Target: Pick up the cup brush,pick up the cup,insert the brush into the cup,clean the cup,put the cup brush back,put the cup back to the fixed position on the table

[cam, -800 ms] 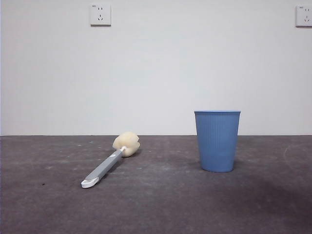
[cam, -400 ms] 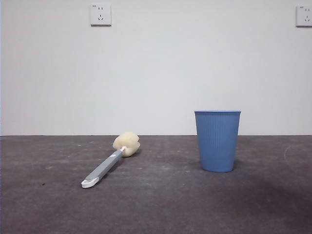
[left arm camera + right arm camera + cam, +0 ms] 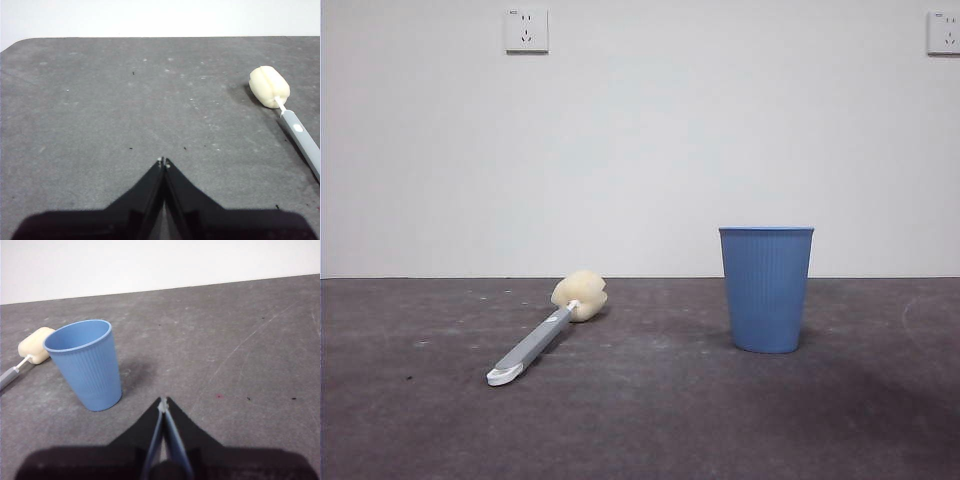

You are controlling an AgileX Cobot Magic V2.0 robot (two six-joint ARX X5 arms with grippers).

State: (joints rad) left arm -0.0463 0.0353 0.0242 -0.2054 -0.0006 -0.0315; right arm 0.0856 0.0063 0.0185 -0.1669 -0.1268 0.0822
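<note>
The cup brush (image 3: 548, 331) lies flat on the table (image 3: 650, 420) left of centre, its cream sponge head toward the wall and the white-tipped grey handle toward the camera. It also shows in the left wrist view as the cup brush (image 3: 280, 105). The blue ribbed cup (image 3: 766, 288) stands upright to the right, mouth up; the right wrist view shows the cup (image 3: 87, 365) with the sponge just behind it. My left gripper (image 3: 163, 161) is shut and empty, well apart from the brush. My right gripper (image 3: 163, 401) is shut and empty, a short way from the cup.
A white wall runs along the table's far edge, with two sockets (image 3: 526, 30) high up. The rounded far corner of the table (image 3: 20, 45) shows in the left wrist view. No arm appears in the front view.
</note>
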